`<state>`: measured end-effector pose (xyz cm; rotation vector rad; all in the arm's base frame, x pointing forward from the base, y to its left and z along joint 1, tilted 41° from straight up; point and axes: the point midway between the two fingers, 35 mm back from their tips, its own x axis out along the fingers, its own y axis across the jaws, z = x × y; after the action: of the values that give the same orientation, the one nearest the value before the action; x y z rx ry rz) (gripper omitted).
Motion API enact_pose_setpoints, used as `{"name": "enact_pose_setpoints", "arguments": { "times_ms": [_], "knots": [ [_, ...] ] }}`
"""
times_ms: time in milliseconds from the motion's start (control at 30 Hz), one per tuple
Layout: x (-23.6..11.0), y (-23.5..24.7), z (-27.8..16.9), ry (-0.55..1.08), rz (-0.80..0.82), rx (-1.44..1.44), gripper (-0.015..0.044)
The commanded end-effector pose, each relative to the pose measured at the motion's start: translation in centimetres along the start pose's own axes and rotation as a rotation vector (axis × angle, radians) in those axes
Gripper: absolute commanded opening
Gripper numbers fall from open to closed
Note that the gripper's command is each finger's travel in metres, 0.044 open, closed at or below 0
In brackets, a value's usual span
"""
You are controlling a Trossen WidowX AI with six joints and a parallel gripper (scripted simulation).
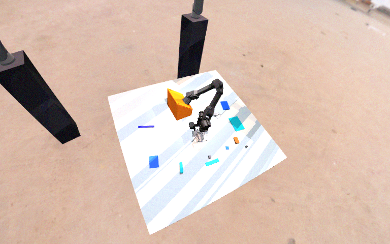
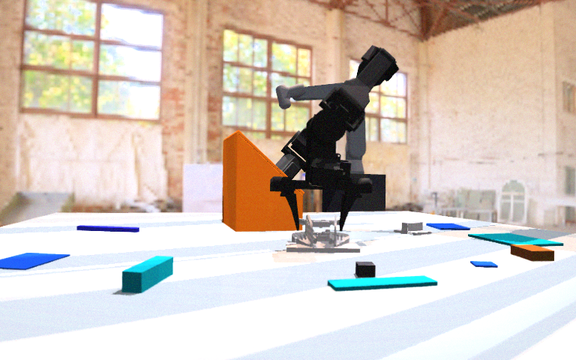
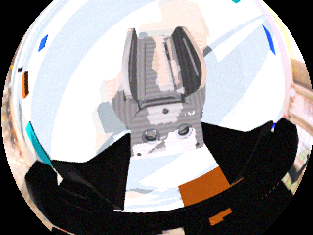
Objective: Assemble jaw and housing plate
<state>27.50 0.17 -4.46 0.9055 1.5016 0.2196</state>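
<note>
My gripper (image 2: 319,228) (image 3: 166,131) points down, shut on the grey housing plate (image 2: 325,222) (image 3: 166,119). The plate looks about level, with two round holes showing in the wrist view. It is low over the rear of the grey base (image 2: 322,250), and a gap or contact cannot be told. Two upright jaws stand in front of the plate, a left jaw (image 3: 130,64) and a right jaw (image 3: 192,61), spread apart in the wrist view. The plate hides their rear ends, the pins, the stubs and any gear teeth.
A tall orange wedge (image 1: 183,114) (image 2: 250,191) stands close behind and left of the gripper. A small grey part (image 2: 412,227) lies behind right. A dark cube (image 1: 209,156) (image 2: 365,269), a teal block (image 1: 181,168) (image 2: 148,274) and a flat teal bar (image 2: 382,283) lie in front.
</note>
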Motion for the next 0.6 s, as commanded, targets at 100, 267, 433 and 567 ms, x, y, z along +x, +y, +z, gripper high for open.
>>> {"name": "enact_pose_setpoints", "arguments": {
  "times_ms": [100,267,433,567],
  "knots": [
    [0.06,0.05,-0.07,0.002,0.006,0.005,0.0351],
    [0.18,0.05,-0.08,0.002,0.006,0.006,0.0351],
    [0.31,0.05,-0.08,0.002,0.006,0.006,0.0351],
    [0.31,0.05,-0.08,0.002,0.006,0.006,0.0351]
  ]
}}
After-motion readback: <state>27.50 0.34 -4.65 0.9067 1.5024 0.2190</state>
